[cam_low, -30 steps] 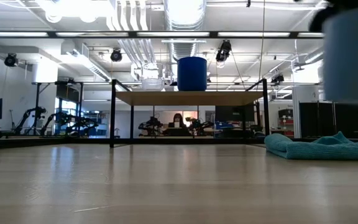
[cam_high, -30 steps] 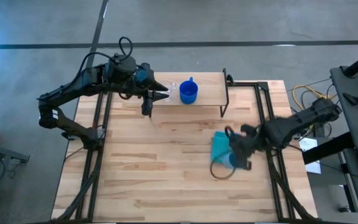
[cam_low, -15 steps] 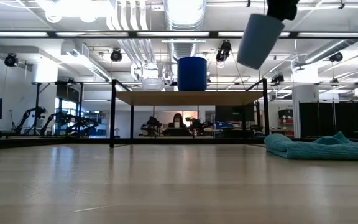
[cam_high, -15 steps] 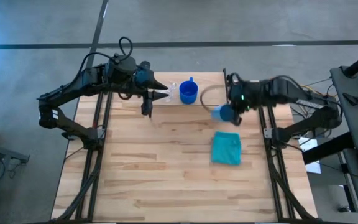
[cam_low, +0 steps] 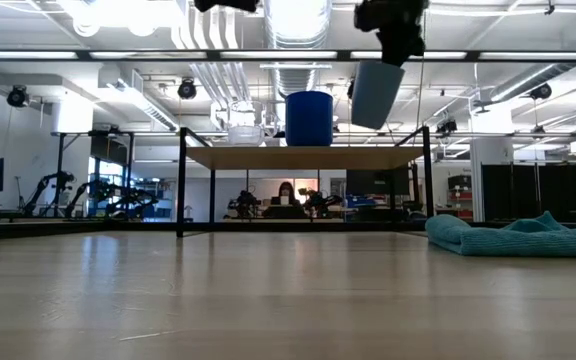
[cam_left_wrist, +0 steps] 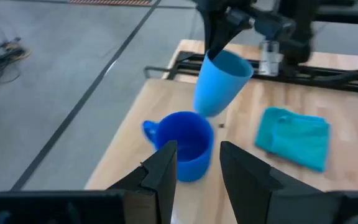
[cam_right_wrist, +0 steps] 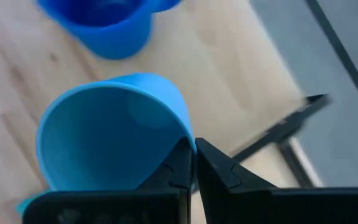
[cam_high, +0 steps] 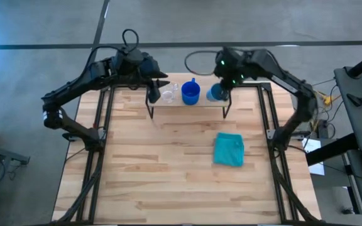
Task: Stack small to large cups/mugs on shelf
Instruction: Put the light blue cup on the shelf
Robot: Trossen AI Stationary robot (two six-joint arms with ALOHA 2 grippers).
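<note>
The shelf (cam_high: pixel 200 105) (cam_low: pixel 303 157) stands at the table's far edge. On its board stand the clear cup (cam_high: pixel 167 96) (cam_low: pixel 244 129) and the deep blue mug (cam_high: pixel 190 93) (cam_low: pixel 309 118) (cam_left_wrist: pixel 185 146) (cam_right_wrist: pixel 104 22). My right gripper (cam_high: pixel 224 85) (cam_low: pixel 393 45) (cam_right_wrist: pixel 192 158) is shut on the light blue cup (cam_high: pixel 215 94) (cam_low: pixel 376 93) (cam_left_wrist: pixel 222 81) (cam_right_wrist: pixel 110 137), above the shelf's right part, beside the mug. My left gripper (cam_high: pixel 160 81) (cam_left_wrist: pixel 197 165) hovers open above the shelf's left end, over the clear cup. My right gripper pinches the light blue cup by its rim (cam_right_wrist: pixel 182 140), one finger inside the cup and one outside. The fingers (cam_right_wrist: pixel 173 174) come from above, pointing down. The cup hangs tilted below them, lifted clear above the shelf board.
A teal folded cloth (cam_high: pixel 229 149) (cam_low: pixel 513 237) (cam_left_wrist: pixel 294 137) lies on the right half of the table, nearer than the shelf. The shelf's thin black legs (cam_low: pixel 180 180) stand at its ends. Black frame rails (cam_high: pixel 102 125) run along both table sides.
My right gripper has carried the light blue cup up from beside the teal cloth, toward the far edge, to above the shelf's right part next to the blue mug. My left gripper has drawn slightly toward the far edge, uncovering the clear cup.
</note>
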